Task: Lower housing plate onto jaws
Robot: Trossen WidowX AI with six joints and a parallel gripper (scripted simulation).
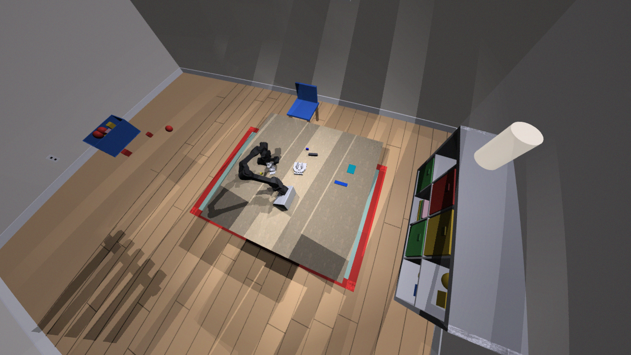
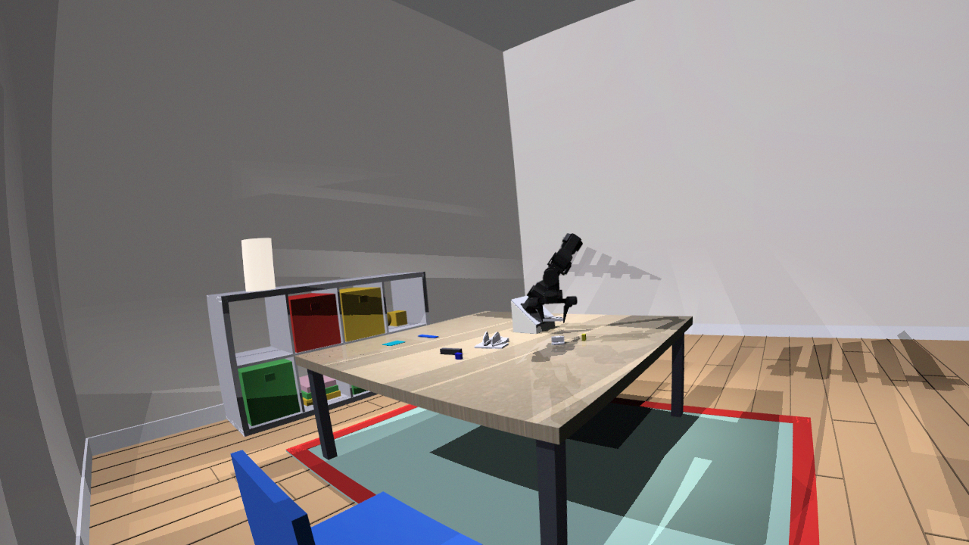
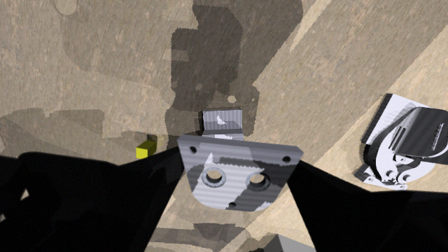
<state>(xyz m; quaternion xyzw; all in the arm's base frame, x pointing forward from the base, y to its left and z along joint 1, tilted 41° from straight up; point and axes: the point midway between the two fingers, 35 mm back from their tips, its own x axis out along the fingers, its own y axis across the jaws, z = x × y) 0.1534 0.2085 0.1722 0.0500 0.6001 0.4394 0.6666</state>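
The grey housing plate [image 3: 232,190] has two large round holes and small corner holes. My gripper [image 3: 236,155] is shut on its two side edges. The plate is held above the table, clear of the grey stand [image 3: 222,120] [image 2: 556,341] below it. The white gripper base [image 1: 299,172] [image 3: 383,122] rests on the table to the right in the wrist view, apart from the plate. Two jaws stand up on it, one jaw [image 2: 486,338] beside the other jaw [image 2: 496,337]. The stubs are too small to make out clearly.
A yellow block [image 3: 142,152] [image 2: 584,337] lies near the stand. A black bar [image 1: 312,154] [image 2: 449,350], a small blue piece [image 1: 306,149] [image 2: 458,356], a teal plate [image 1: 351,168] and a blue bar [image 1: 340,183] lie beyond the white base. The arm's grey mount [image 1: 287,198] is on the table.
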